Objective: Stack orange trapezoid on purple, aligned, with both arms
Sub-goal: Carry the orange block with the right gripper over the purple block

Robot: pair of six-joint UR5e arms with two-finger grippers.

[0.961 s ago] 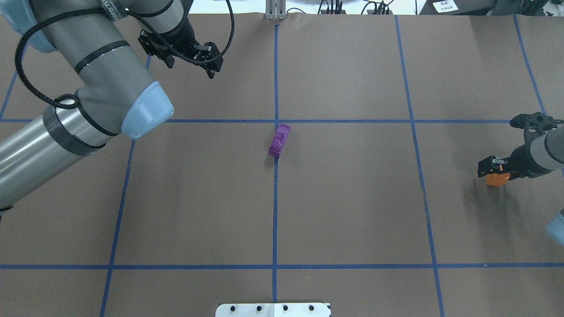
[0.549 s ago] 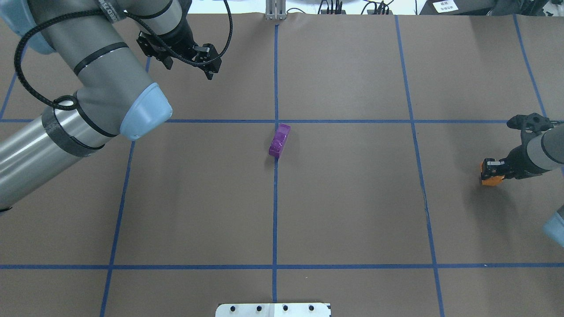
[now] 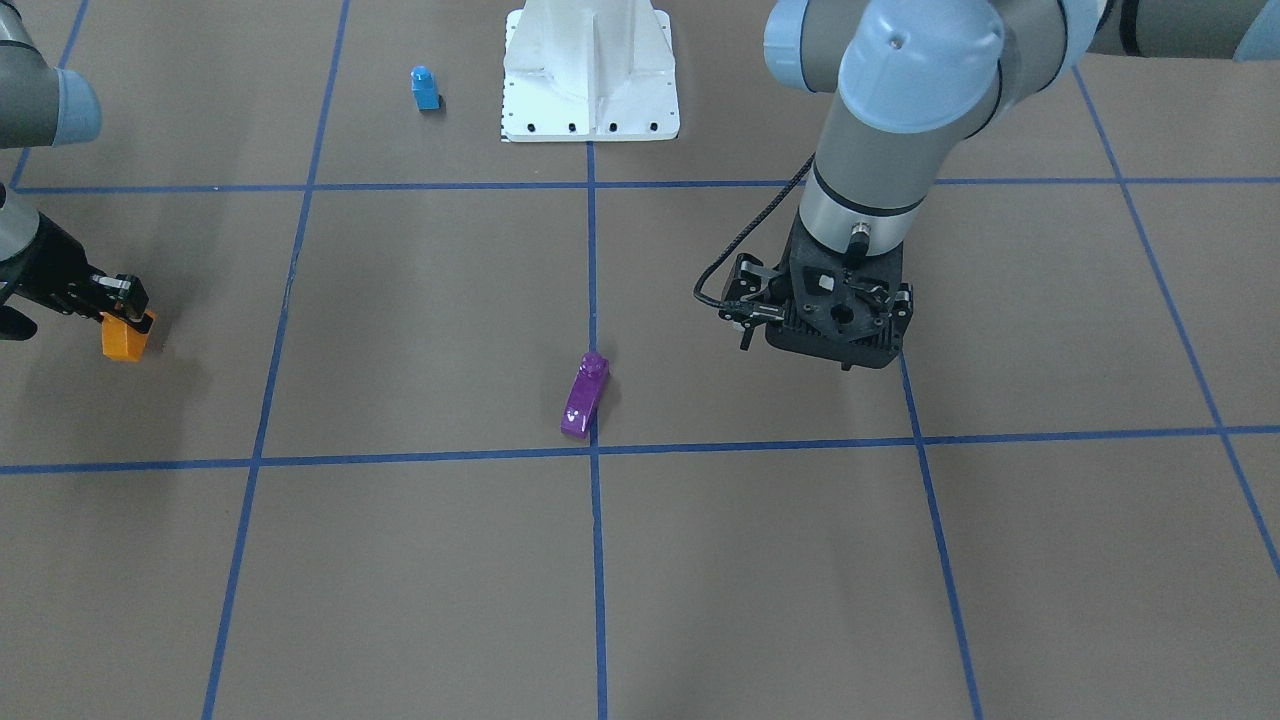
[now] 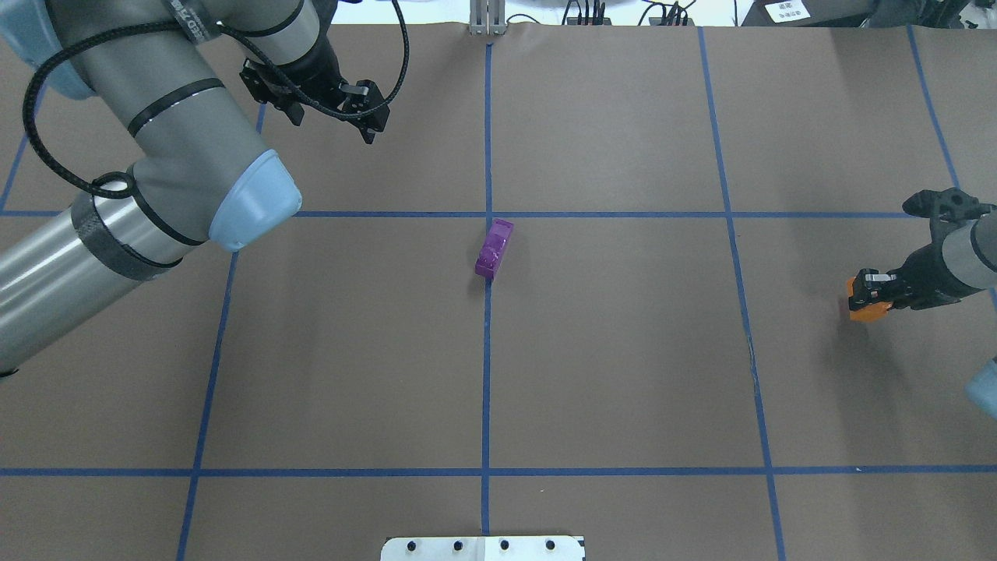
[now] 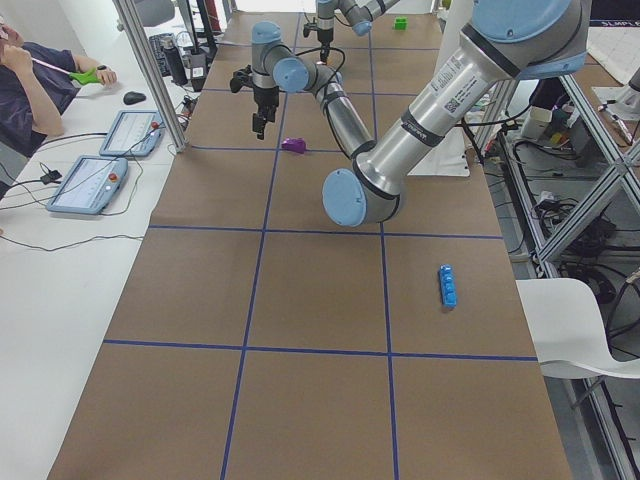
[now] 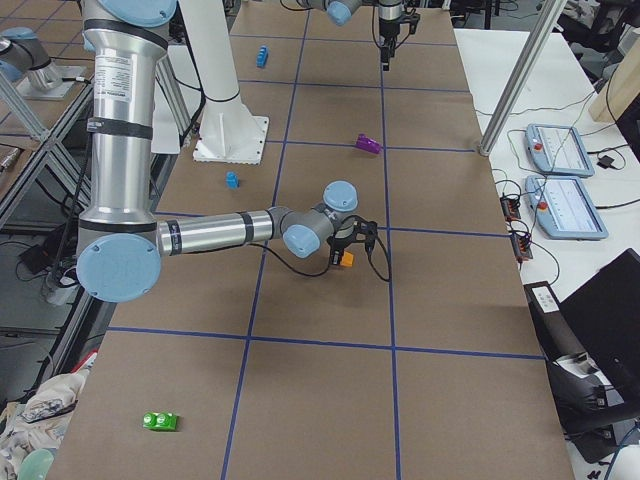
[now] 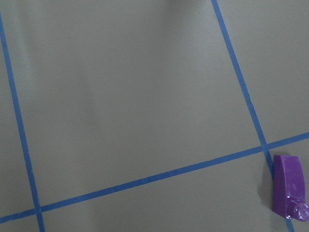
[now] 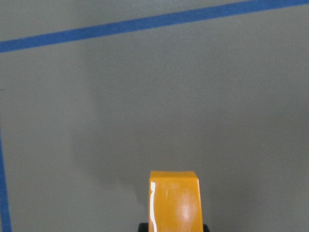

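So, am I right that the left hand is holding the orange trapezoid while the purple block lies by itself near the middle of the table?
Not quite: it is the right hand that holds the orange trapezoid, as the overhead view shows; the left hand grips nothing. The purple block does lie by itself near the table's middle.

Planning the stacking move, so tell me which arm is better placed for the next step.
Right. The right pincer grips the orange block, ready to carry it to the purple block lying free mid-table. The left pincer hangs empty, apart from both.
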